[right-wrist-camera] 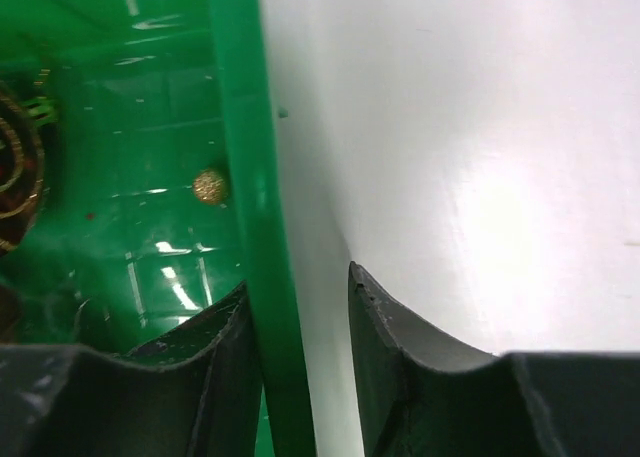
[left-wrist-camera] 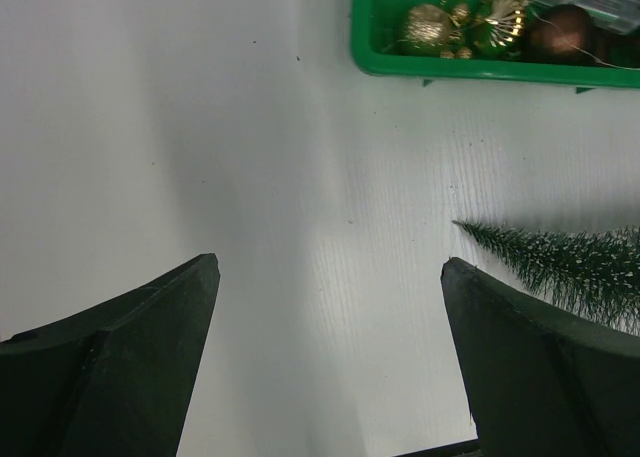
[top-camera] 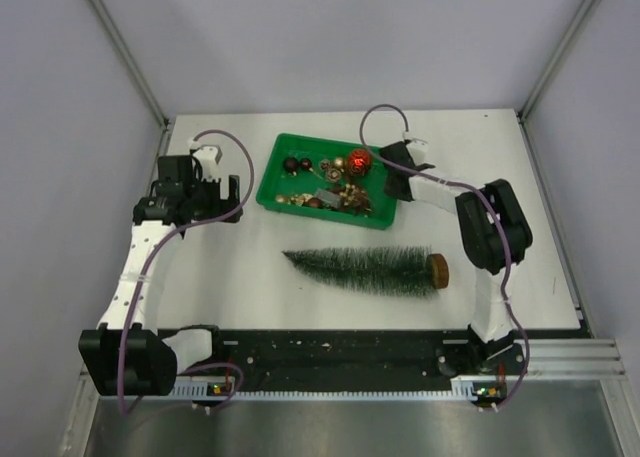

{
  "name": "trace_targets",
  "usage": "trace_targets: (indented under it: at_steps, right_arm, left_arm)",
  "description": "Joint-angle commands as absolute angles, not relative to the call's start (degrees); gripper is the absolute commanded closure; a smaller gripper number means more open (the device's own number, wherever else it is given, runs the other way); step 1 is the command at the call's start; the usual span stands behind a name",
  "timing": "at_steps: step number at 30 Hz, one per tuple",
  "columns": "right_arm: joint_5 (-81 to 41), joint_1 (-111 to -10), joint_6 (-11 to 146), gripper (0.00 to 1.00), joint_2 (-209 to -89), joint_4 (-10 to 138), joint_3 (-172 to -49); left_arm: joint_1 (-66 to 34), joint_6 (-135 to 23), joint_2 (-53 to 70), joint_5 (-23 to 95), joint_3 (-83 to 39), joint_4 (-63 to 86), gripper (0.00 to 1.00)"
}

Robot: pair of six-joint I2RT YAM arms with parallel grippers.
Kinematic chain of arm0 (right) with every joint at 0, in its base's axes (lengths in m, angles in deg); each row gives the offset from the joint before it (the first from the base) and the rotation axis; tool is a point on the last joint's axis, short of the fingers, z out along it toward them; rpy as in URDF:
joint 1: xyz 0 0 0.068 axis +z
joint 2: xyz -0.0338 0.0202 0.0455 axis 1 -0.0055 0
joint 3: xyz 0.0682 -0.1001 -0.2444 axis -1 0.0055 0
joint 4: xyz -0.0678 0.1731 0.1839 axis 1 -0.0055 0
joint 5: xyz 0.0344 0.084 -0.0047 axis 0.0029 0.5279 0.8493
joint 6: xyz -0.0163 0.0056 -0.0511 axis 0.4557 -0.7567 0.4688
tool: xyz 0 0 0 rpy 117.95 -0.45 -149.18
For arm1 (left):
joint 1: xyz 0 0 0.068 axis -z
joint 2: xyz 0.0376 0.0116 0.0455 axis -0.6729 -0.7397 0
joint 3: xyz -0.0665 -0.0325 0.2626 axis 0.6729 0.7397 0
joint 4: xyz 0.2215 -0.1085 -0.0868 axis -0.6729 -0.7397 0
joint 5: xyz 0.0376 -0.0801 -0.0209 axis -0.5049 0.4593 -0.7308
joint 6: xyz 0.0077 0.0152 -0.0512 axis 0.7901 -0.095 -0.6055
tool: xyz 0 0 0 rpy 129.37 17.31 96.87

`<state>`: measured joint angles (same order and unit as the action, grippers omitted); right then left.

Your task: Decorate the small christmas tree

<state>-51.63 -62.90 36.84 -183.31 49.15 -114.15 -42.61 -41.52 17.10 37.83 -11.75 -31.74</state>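
The small christmas tree (top-camera: 365,270) lies on its side on the white table, tip to the left and brown base (top-camera: 438,269) to the right. Its tip also shows in the left wrist view (left-wrist-camera: 570,267). The green tray (top-camera: 268,182) behind it holds ornaments, among them a red ball (top-camera: 359,161). My left gripper (top-camera: 228,189) is open and empty over bare table left of the tray (left-wrist-camera: 450,69). My right gripper (top-camera: 397,180) straddles the tray's right rim (right-wrist-camera: 240,127). One finger is inside against the rim and the other outside with a gap. It holds nothing.
Gold and brown baubles (left-wrist-camera: 430,27) lie in the tray's near corner. A small gold bead (right-wrist-camera: 210,185) sits on the tray floor by the rim. Metal frame posts stand at the table's back corners. A black rail (top-camera: 330,352) runs along the near edge.
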Motion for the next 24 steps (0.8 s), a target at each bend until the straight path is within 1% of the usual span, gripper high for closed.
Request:
trace_targets:
  at_steps: [1,4,9,11,14,19,21,24]
  right_arm:
    - [-52.35,-66.39,39.39,0.61,-177.33,50.31,-109.05]
    - [-51.47,-66.57,40.36,0.53,-174.78,50.14,-109.65]
    - [-50.50,-66.57,41.59,0.41,-171.62,47.33,-115.45]
    - [-50.32,-66.66,42.90,0.38,-169.86,46.27,-118.26]
    - [-48.75,-66.66,44.66,0.37,-167.57,45.04,-120.90]
    - [-41.46,-65.96,47.12,0.37,-163.18,41.71,-121.44]
    - [-39.26,-64.90,48.61,0.37,-160.11,40.91,-118.38]
    - [-34.08,-62.88,50.55,0.37,-153.53,40.82,-110.65]
  left_arm:
    - [-42.56,-40.33,19.38,39.08,-11.70,-31.09,0.01]
    - [-42.56,-40.07,19.20,39.26,-11.43,-30.92,0.01]
    - [-42.56,-40.33,18.50,40.22,-11.52,-30.74,0.01]
    - [-42.56,-40.16,18.50,40.40,-11.43,-30.65,0.01]
    - [-42.56,-39.81,18.32,40.40,-11.43,-30.48,0.01]
    - [-42.56,-39.89,17.88,41.19,-11.61,-30.48,0.01]
    - [-42.56,-39.98,17.88,41.63,-11.61,-30.48,0.01]
    - [-42.56,-39.80,17.88,42.42,-11.78,-30.65,0.01]
